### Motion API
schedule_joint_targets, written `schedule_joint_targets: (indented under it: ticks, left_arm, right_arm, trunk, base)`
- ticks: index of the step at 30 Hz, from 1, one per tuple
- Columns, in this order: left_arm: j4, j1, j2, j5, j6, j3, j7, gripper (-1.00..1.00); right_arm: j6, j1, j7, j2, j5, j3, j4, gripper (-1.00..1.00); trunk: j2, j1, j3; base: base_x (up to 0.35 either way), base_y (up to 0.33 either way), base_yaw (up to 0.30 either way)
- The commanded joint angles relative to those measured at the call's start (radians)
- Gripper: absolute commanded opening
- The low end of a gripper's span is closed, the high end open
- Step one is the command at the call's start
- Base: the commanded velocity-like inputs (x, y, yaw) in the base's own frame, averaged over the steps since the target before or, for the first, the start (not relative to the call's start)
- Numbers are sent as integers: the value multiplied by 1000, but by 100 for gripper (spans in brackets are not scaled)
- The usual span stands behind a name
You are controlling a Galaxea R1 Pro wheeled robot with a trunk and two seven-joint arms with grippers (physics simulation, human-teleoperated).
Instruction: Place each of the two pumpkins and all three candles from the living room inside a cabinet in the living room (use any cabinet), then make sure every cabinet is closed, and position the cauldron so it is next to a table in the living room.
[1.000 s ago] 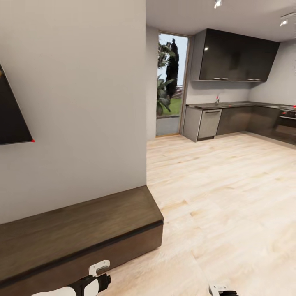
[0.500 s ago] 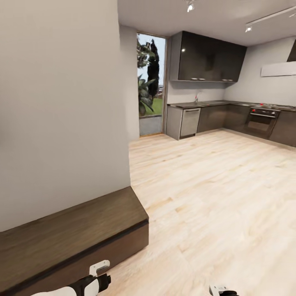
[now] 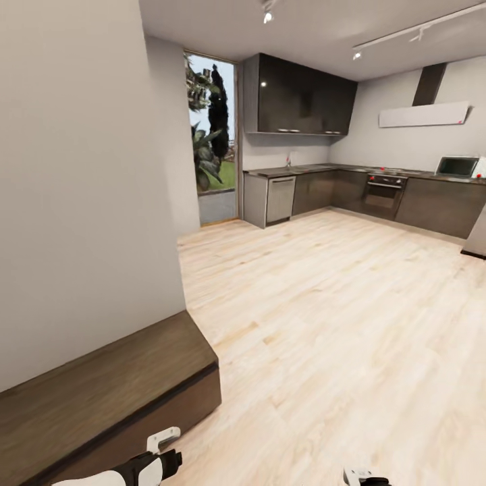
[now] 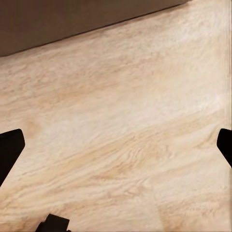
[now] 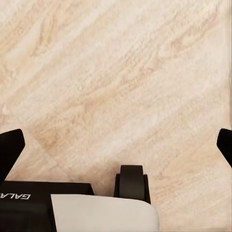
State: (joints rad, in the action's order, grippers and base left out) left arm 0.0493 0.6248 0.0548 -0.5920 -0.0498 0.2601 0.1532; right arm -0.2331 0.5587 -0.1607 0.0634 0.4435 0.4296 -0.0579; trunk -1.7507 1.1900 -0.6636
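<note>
**Beside the cabinet, facing the kitchen**

The head view shows the low dark-brown cabinet (image 3: 101, 391) along the grey wall (image 3: 74, 189) at left, its long axis running along that wall, its end toward the kitchen cupboards (image 3: 300, 94) and oven (image 3: 383, 194) across the plank floor (image 3: 337, 324). The left wrist view shows the cabinet's base edge (image 4: 72, 19) above bare planks. Both arms hang low. The left gripper (image 4: 116, 150) and right gripper (image 5: 116, 145) are spread wide, holding nothing; the right wrist view shows the robot's base (image 5: 72, 210) and a wheel (image 5: 132, 181).
</note>
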Motion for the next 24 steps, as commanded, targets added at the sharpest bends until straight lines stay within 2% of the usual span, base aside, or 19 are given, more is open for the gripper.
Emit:
schedule_joint_targets:
  ticks: [1, 20, 24]
  left_arm:
    - [1, 1, 0, -6, -2, 8, 3, 100]
    - [1, 1, 1, -6, -2, 8, 3, 100]
    - [0, 1, -3, -16, 0, -3, 3, 100]
  right_arm:
    - [-2, 1, -5, 0, 9, 9, -2, 100]
    - [0, 1, -5, 0, 8, 10, -2, 100]
    - [0, 1, -5, 0, 9, 11, -2, 100]
  trunk:
    - [0, 0, 0]
    - [0, 0, 21]
    - [0, 0, 26]
  base:
    - [0, 0, -285]
    - [0, 0, -232]
    - [0, 0, -214]
